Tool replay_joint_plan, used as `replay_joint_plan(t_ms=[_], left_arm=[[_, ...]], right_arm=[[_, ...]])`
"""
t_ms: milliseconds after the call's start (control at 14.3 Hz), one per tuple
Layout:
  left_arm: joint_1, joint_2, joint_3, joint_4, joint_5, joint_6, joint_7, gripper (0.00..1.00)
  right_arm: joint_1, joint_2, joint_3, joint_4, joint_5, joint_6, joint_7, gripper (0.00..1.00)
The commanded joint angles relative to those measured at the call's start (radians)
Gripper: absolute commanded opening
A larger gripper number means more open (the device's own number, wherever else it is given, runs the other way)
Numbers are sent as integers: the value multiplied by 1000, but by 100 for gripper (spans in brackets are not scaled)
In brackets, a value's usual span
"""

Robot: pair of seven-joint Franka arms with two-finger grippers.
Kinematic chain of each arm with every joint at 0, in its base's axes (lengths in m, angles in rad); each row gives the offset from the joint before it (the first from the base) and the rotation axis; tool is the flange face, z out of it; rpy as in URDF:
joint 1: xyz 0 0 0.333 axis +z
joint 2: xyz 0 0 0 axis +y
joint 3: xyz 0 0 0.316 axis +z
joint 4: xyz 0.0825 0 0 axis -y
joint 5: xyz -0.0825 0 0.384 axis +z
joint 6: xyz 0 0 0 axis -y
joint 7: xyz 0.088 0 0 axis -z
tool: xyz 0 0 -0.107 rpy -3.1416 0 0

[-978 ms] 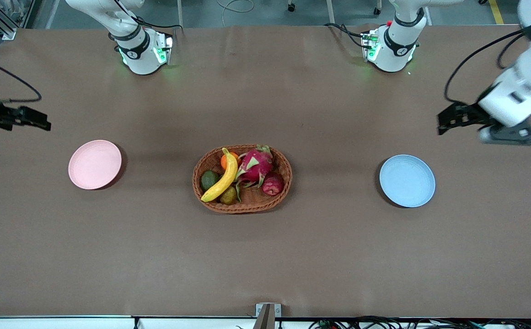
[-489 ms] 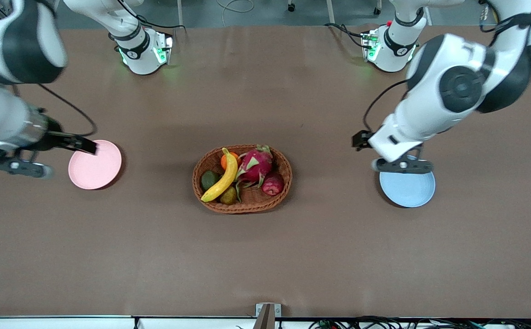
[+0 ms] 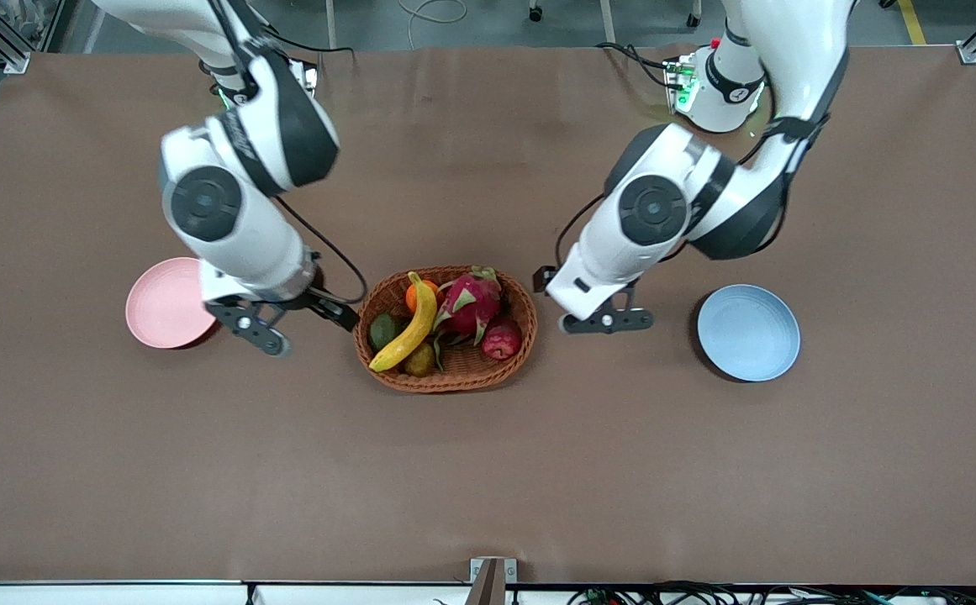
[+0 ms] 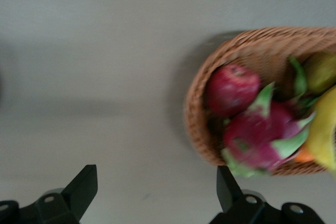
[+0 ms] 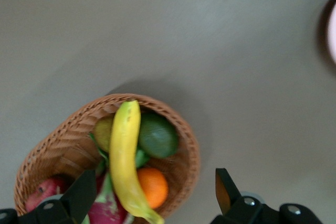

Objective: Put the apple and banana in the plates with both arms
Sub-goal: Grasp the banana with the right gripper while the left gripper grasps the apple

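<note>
1. Table [image 3: 488, 470]: your two arms have swung in from its ends over the last second and now flank the wicker basket [image 3: 454, 374], but the grippers still have a long way down to the fruit.
2. Plates: the pink plate [image 3: 155, 307] sits toward the right arm's end, the blue plate [image 3: 748, 332] toward the left arm's end; both carry nothing, so neither fruit is delivered yet.
3. Banana [image 3: 412, 323]: it lies in the basket on the side toward the right arm, resting across the other fruit.
4. Apple [image 3: 501, 338]: it sits in the basket on the side toward the left arm, touching the dragon fruit [image 3: 471, 304].
5. Right gripper [image 3: 319, 309]: it hovers over the table just beside the basket; its wrist view shows the fingers spread wide, holding nothing.
6. Left gripper [image 3: 548, 281]: it hangs beside the basket's other end. The front view hides its fingers, but its wrist view shows them parted and empty, with the apple close ahead.
</note>
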Motion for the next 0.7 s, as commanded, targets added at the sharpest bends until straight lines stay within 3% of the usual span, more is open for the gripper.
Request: replay_joint_plan(t_ms=[0,280,629], left_arm=[[-44,100,7,80,14,94,-128,100],[-81,203,9,89,15,278,-292,100],[-126,289,36,121,12,337,-392,100]], right_arm=[[59,85,-13,13,12,88,160,99],[112,185,-13,15,12,186,283,94],[132,247,-13,15,12,226,306,85]])
